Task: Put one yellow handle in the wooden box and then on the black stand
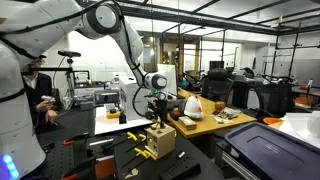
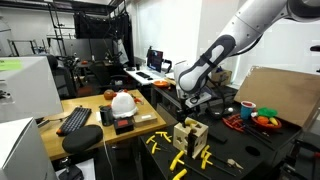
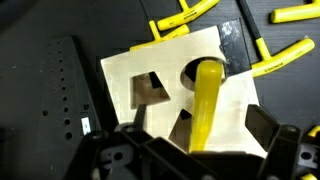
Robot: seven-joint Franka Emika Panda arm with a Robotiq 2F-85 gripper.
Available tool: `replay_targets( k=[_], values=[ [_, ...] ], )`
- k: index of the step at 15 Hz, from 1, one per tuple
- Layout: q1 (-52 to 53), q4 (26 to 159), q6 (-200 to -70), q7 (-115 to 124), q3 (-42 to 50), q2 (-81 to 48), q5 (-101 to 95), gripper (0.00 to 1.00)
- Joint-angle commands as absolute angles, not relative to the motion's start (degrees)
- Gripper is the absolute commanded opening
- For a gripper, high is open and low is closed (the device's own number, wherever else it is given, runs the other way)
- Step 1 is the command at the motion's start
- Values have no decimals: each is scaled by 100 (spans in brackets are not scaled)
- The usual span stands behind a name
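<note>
The wooden box (image 3: 165,85) is a pale cube with dark cut-out holes, and it fills the middle of the wrist view. One yellow handle (image 3: 207,105) stands in its round hole and points up at the camera. My gripper (image 3: 200,130) hangs straight above the box, open. Its dark fingers (image 3: 262,125) stand wide on either side of the handle and do not touch it. Both exterior views show the gripper (image 1: 157,108) (image 2: 190,100) over the box (image 1: 160,140) (image 2: 190,133). I cannot pick out the black stand with certainty.
More yellow handles (image 3: 285,55) (image 2: 180,158) (image 1: 140,150) lie loose on the dark table around the box. A black perforated plate (image 3: 70,90) lies beside the box. A white helmet (image 2: 123,102) and a keyboard (image 2: 75,120) sit on a wooden desk.
</note>
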State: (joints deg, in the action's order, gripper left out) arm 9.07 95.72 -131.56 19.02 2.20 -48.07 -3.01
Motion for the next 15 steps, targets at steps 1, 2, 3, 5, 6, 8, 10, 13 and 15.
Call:
replay_targets(
  k=[1, 2, 3, 5, 6, 8, 10, 13, 15],
  values=[
    [973, 9426, -13155, 1854, 301, -4862, -381, 100],
    [975, 9400, -13129, 1868, 307, -4873, -378, 100],
    [980, 9364, -13069, 1885, 317, -4884, -377, 100],
    [983, 9303, -12919, 1918, 338, -4892, -361, 100],
    [992, 9267, -12818, 1959, 362, -4894, -358, 100],
    [1017, 9167, -12404, 2092, 405, -4886, -343, 100],
    [1030, 9041, -12042, 2156, 409, -4892, -347, 100],
    [1016, 8744, -11595, 2177, 357, -4972, -317, 100],
    [1015, 8545, -11347, 2167, 328, -5053, -303, 100]
  ],
)
